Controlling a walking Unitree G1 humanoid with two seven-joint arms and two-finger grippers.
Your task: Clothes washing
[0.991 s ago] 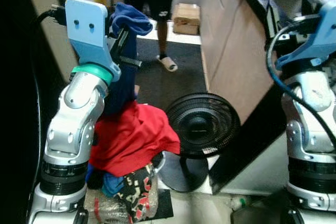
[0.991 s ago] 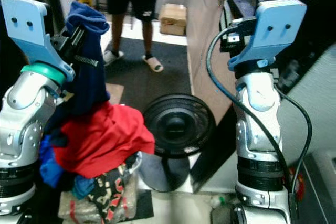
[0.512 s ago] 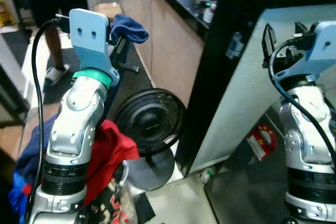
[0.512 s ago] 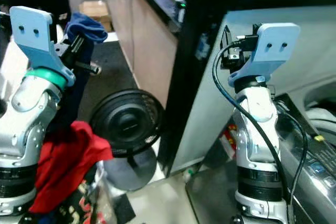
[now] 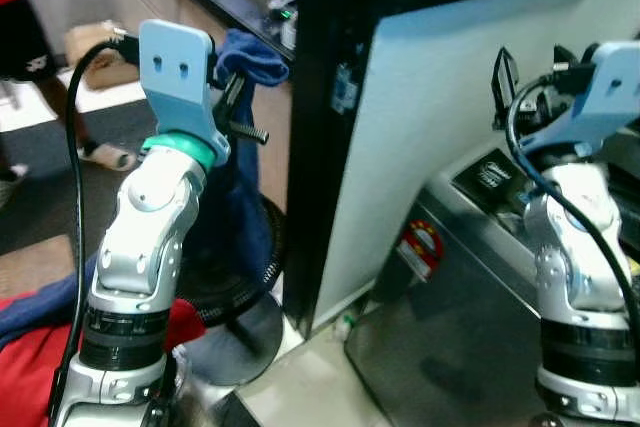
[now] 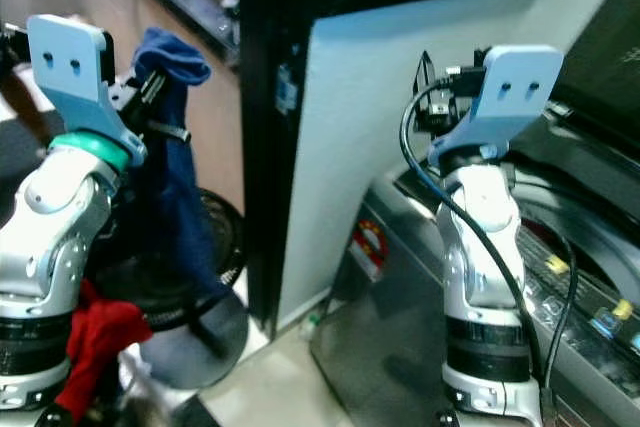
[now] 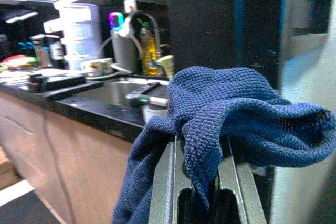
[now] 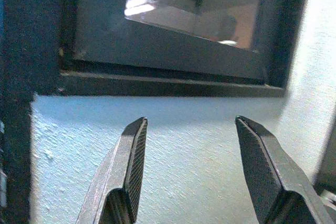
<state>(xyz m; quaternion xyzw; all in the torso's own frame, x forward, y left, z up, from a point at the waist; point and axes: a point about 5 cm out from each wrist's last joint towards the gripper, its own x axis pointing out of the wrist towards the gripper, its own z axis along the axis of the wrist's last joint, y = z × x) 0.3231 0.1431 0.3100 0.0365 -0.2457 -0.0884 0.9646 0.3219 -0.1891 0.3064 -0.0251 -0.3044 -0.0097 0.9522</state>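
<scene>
1. My left gripper (image 7: 202, 182) is raised at about 10 o'clock in the head view, its fingers closed tight on a blue knitted garment (image 7: 231, 114).
2. The garment drapes over the fingertips and hangs down beside the left arm, above the black fan (image 6: 215, 237).
3. My right gripper (image 8: 191, 171) is up at 2 o'clock, fingers spread wide and holding nothing, facing a pale wall (image 8: 184, 145).
4. The washing machine (image 6: 590, 277) sits at 4 o'clock; red clothes (image 5: 30, 357) lie at 8 o'clock.
</scene>
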